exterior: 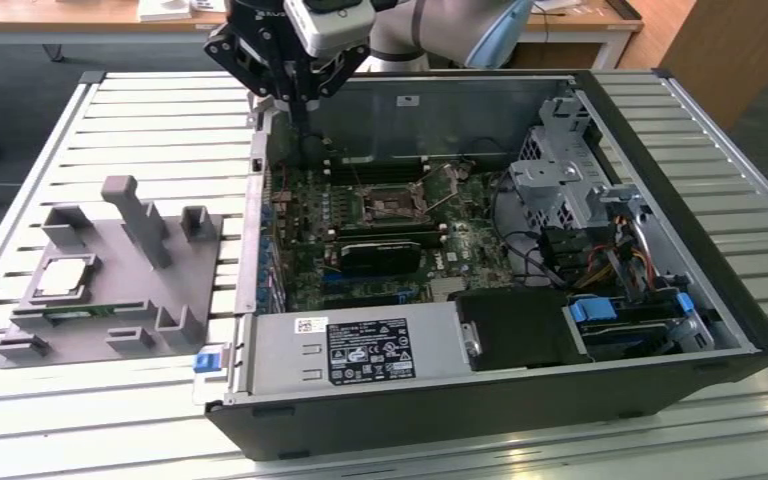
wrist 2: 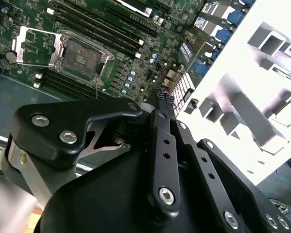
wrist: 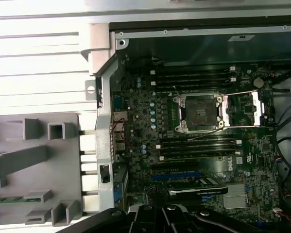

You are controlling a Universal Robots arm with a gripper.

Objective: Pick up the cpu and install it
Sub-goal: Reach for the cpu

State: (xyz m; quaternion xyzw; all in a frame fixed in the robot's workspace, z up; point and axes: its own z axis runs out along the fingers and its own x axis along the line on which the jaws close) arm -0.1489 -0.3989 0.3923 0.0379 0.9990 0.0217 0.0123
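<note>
Best to cross high over the case [exterior: 398, 105] wall toward the holder [exterior: 131, 292], parting the jaws — now clenched on nothing — before squaring over the cpu [exterior: 64, 277]. Lies flat in that holder, well apart from the gripper [exterior: 299, 118]: small, square, silver-grey top, pale rim.

Arm [exterior: 451, 25] cut at exterior view's top, gripper [wrist 2: 162, 97] body cropped in both wrist views — pt. of grey holder [wrist: 19, 162] too
</note>
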